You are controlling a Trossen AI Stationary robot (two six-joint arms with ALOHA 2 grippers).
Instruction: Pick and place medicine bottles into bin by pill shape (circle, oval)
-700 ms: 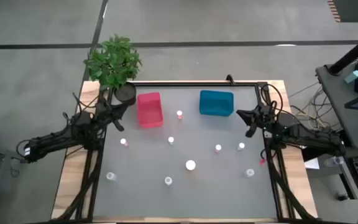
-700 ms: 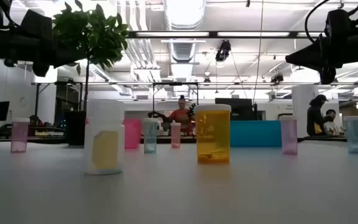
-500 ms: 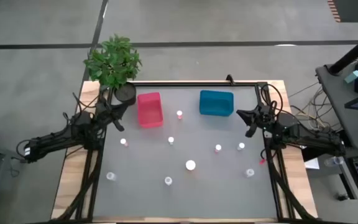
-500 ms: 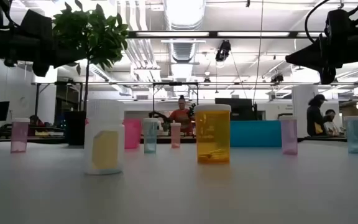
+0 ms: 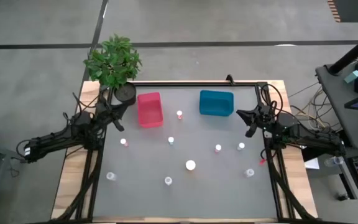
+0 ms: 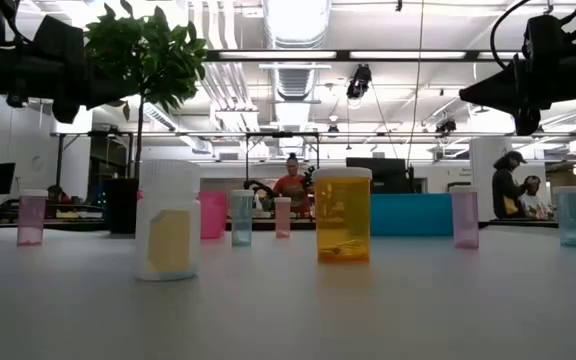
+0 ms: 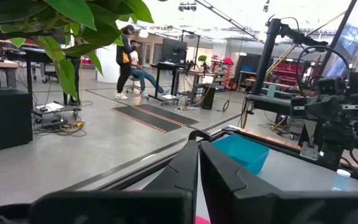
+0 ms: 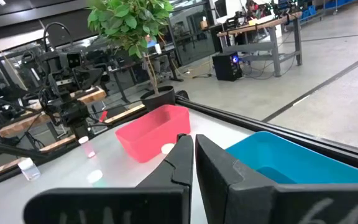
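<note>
Several small white-capped medicine bottles stand upright on the grey table, such as one [image 5: 191, 165] near the middle, one [image 5: 123, 142] at the left and one [image 5: 250, 172] at the right. In the low view an orange bottle [image 6: 342, 215] and a white one [image 6: 168, 220] stand nearest. The pink-red bin [image 5: 149, 109] and the teal-blue bin [image 5: 216, 102] stand at the far side. My left gripper [image 5: 122, 127] hovers shut at the table's left edge, left of the pink-red bin. My right gripper [image 5: 248, 129] hovers shut at the right edge, right of the teal-blue bin. Both are empty.
A potted plant [image 5: 114, 62] in a dark round pot [image 5: 125, 93] stands at the far left corner. A black frame rail [image 5: 191, 82] runs along the far edge. People show in the room beyond the table [image 6: 293, 180].
</note>
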